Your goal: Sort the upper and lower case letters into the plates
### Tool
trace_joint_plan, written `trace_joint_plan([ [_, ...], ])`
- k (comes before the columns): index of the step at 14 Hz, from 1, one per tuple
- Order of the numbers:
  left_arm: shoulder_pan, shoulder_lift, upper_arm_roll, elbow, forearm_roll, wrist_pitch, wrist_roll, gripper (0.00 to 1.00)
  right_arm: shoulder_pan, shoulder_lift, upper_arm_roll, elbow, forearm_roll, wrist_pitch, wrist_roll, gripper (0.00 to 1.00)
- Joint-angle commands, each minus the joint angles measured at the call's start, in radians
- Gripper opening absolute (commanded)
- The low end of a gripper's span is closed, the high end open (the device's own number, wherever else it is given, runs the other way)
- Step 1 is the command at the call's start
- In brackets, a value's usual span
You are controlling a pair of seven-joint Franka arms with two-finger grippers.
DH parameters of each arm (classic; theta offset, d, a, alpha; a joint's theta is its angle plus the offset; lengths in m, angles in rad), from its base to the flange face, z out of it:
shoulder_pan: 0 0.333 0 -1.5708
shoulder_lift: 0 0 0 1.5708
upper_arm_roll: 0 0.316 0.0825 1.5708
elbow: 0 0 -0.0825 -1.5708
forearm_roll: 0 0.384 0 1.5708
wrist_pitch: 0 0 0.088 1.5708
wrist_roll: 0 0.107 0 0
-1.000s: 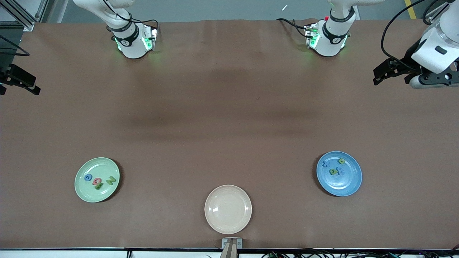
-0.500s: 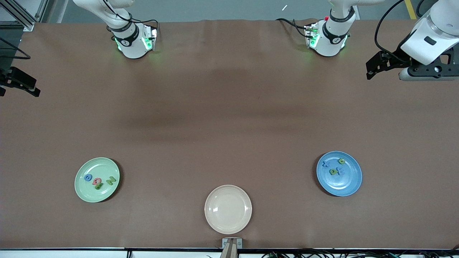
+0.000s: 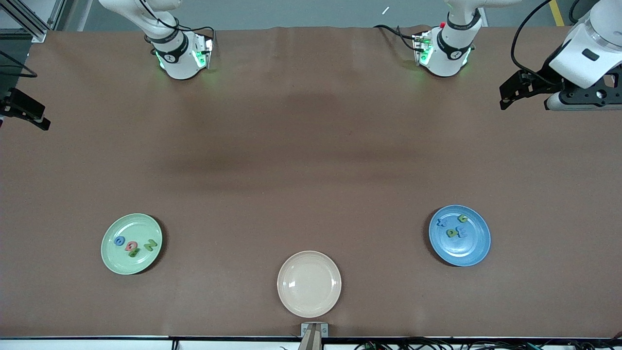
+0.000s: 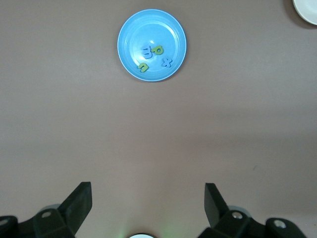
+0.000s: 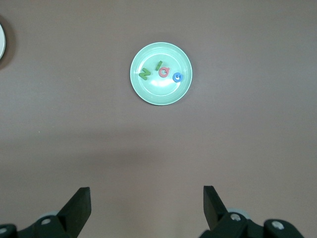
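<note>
From the front view, the brown table (image 3: pixel 311 160) carries three plates in a loose row near the camera. The pale green plate (image 3: pixel 131 244) sits toward the right arm's end, with a blue letter (image 3: pixel 119 240), a red letter (image 3: pixel 130 246) and a green N (image 3: pixel 150 245) lying in it. The blue plate (image 3: pixel 459 235) sits toward the left arm's end and holds a blue x (image 3: pixel 441 221), a green letter (image 3: pixel 462 218), a green p (image 3: pixel 452 233) and a pale blue letter (image 3: pixel 461 232). Between the two, and nearer the camera than either, lies a cream-beige plate (image 3: pixel 309 284) with nothing showing in it. The left pincer (image 3: pixel 509 97) hangs in the air over the table's edge at the left arm's end, well apart from the blue plate. The right pincer (image 3: pixel 29 119) is only partly visible at the edge of the picture, over the table's margin at the right arm's end.

In the left wrist view, the left pincer's two dark fingers (image 4: pixel 79 201) stand wide apart with bare table between them, gripping nothing; the blue plate with its four letters lies well off.

In the right wrist view, the right pincer (image 5: pixel 147 206) is likewise spread wide and holds nothing, with the pale green plate and its letters well off.
</note>
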State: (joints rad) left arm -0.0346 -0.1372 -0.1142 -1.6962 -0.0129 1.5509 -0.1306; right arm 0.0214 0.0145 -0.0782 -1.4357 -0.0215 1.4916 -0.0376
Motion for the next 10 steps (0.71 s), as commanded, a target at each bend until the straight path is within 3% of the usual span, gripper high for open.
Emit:
trace_joint_plan([
  [1, 0.002, 0.013, -0.001, 0.033, -0.001, -0.020, 0.008, 1.00, 0.000, 0.002, 0.006, 0.011, -0.023, -0.007, 0.007, 1.00],
  [10, 0.002, 0.033, -0.004, 0.084, 0.051, -0.051, 0.009, 1.00, -0.002, 0.002, 0.008, 0.011, -0.040, -0.005, 0.005, 1.00],
])
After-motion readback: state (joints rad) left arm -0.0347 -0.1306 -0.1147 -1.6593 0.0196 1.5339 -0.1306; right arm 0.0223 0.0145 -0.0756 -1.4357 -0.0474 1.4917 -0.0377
